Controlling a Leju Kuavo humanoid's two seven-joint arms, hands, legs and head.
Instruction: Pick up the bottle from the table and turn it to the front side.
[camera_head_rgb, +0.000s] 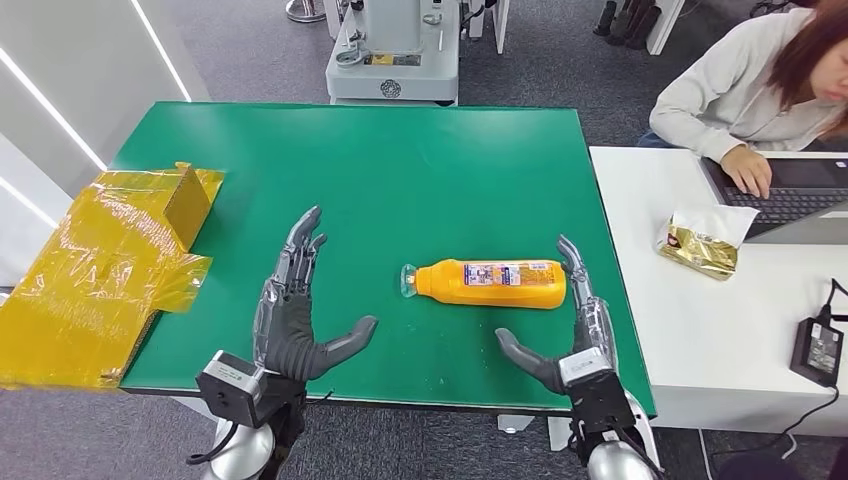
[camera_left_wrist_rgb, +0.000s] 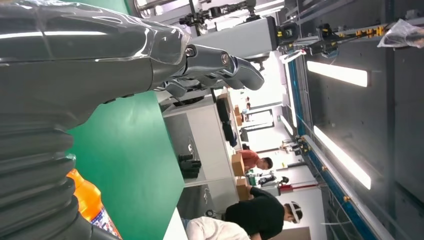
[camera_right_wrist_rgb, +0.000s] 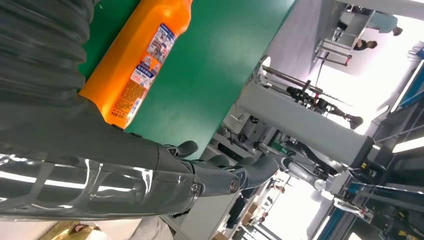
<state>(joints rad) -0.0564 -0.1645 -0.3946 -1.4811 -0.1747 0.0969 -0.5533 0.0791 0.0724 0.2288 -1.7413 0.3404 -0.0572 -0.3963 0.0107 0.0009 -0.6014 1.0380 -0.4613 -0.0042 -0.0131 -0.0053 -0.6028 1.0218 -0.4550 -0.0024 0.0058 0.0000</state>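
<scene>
The orange plastic bottle with a printed label (camera_head_rgb: 490, 283) lies on its side on the green table (camera_head_rgb: 400, 170), toward the right part of it, with its clear cap pointing to the robot's left. The label faces up and partly to the far side. The right hand (camera_head_rgb: 570, 330) is raised well above the table; its fingers are spread and the thumb is stretched out toward the left, and it holds nothing. The fingertips do not touch the bottle. The left hand (camera_head_rgb: 300, 310) is over the table, well apart from the bottle, also spread and holding nothing. A yellow taped cardboard box (camera_head_rgb: 110, 265) lies at the table's left edge. At a white desk (camera_head_rgb: 680, 330) on the right a person (camera_head_rgb: 750, 90) types on a laptop (camera_head_rgb: 790, 195).
</scene>
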